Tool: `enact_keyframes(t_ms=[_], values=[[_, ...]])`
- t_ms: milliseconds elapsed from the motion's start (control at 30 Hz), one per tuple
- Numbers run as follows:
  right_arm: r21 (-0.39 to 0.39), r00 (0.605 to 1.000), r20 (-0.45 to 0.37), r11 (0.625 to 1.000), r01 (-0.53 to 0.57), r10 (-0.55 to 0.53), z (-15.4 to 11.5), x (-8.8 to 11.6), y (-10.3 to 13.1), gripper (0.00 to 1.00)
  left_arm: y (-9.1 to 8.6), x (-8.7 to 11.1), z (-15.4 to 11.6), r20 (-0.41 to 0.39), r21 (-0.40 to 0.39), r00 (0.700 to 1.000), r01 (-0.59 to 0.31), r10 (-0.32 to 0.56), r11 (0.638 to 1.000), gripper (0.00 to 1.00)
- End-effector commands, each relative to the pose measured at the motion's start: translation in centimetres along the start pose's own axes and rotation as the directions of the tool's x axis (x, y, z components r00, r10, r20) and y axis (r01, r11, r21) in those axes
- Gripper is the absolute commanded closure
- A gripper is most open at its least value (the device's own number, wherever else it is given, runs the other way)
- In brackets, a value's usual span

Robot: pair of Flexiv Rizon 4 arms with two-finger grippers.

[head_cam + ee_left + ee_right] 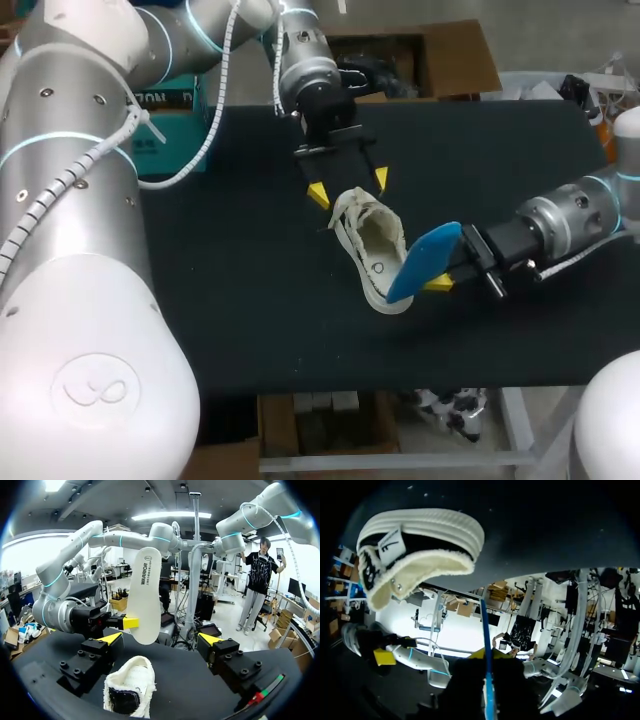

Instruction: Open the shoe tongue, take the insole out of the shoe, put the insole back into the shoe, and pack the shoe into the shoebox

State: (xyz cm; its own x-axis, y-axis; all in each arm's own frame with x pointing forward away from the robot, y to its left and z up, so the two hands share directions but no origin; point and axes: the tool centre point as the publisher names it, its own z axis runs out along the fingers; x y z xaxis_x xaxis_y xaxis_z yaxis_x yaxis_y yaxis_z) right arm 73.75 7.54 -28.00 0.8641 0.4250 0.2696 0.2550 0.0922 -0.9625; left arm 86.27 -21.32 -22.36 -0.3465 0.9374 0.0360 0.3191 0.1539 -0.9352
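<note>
A cream-white shoe (368,250) lies on the black table (240,280), opening upward. My left gripper (349,187) hangs open just behind the shoe's far end, one yellow tip on each side. In the left wrist view the shoe (129,690) sits low between the open fingers (111,639). My right gripper (447,272) is shut on the insole (425,262), blue side up, held tilted over the shoe's near right side. Seen from the left wrist, the insole's white side (145,595) stands upright. From the right wrist view the insole (487,645) shows edge-on, with the shoe (415,555) ahead.
An open cardboard box (440,55) stands past the table's far edge. A teal box (175,125) sits at the far left, partly behind my left arm. The table's front edge (400,388) runs close below the shoe.
</note>
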Motion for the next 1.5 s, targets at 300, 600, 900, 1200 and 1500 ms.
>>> enact_keyframes(t_ms=[300, 600, 900, 1200, 1500], values=[[-0.01, 1.0, -0.003, 1.0, -0.005, 0.005, 0.0, 0.0, 0.0, 1.0, 0.1, -0.2, -0.1, 0.037, 0.029, 0.999, 0.0, -0.002, 1.0, 0.0], [-0.078, 0.994, -0.095, 0.996, 0.038, -0.046, 1.3, -0.4, -0.6, 1.0, -0.4, 0.7, 2.9, 0.493, 0.119, 0.865, 0.038, -0.092, 0.992, 0.0], [-0.093, 0.976, -0.167, 0.988, 0.124, -0.138, 0.9, -0.2, -1.0, 1.0, -0.6, 1.7, 5.4, 0.745, 0.114, 0.663, -0.02, -0.072, 0.993, 0.0], [-0.107, 0.965, -0.255, 0.993, 0.039, -0.066, -0.2, 1.4, -0.6, 1.0, -1.8, 1.9, 5.4, 0.844, 0.121, 0.516, 0.08, -0.145, 0.989, 0.0], [-0.17, 0.961, -0.234, 0.98, 0.106, -0.144, -0.4, 2.2, -0.1, 1.0, -1.2, 1.8, 7.0, 0.897, 0.097, 0.423, 0.089, -0.126, 0.991, 0.0]])
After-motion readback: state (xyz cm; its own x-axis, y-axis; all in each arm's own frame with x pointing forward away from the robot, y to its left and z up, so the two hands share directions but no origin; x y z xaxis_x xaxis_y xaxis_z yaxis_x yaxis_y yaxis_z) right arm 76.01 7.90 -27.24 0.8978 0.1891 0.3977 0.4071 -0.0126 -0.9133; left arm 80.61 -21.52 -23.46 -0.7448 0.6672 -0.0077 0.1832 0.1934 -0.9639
